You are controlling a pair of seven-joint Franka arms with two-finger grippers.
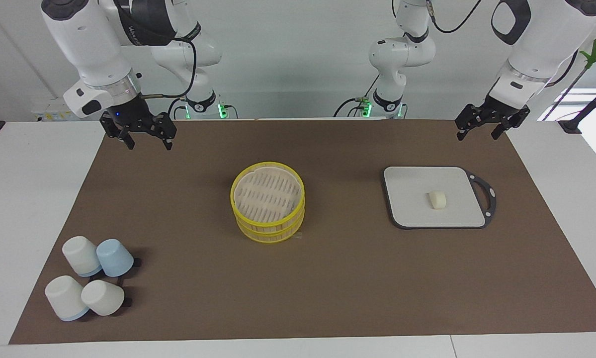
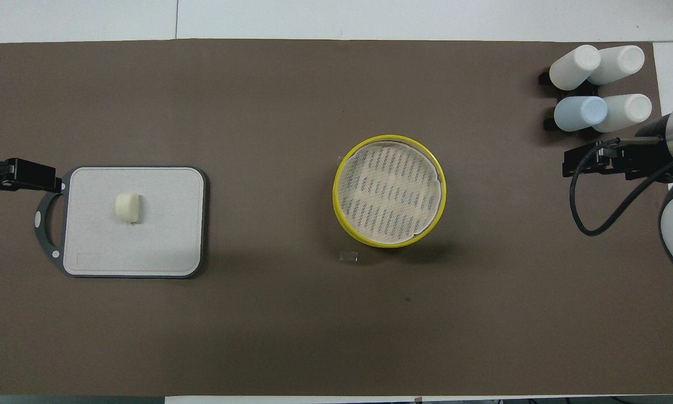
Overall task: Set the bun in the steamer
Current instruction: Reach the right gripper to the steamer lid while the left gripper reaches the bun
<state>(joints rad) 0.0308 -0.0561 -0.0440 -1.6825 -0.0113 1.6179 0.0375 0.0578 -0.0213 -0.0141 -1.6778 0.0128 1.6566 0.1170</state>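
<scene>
From my station I see both arms hanging at the two ends of the brown mat [image 1: 327, 288] that covers the white tabletop [image 1: 24, 199]. The left gripper [image 1: 482, 130] hovers over the middle of the mat's side at the left arm's end, jaws spread open and holding nothing; the right gripper [image 1: 146, 140] hovers over the middle of the side at the right arm's end, jaws likewise apart and empty. The grey square cutting board with a dark rim and loop handle [image 1: 412, 209] lies toward the left arm's end, and the small cream-white oblong dough bun [image 1: 437, 200] rests on it, near its middle. The round yellow-rimmed steamer basket with pale slatted tiers [image 1: 268, 201] stands at the middle of the mat, well apart from the board, with nothing lying on its top tier. Farthest out, toward the right arm's end, four upturned cups [image 1: 89, 283], three white and one pale blue, cluster together.
</scene>
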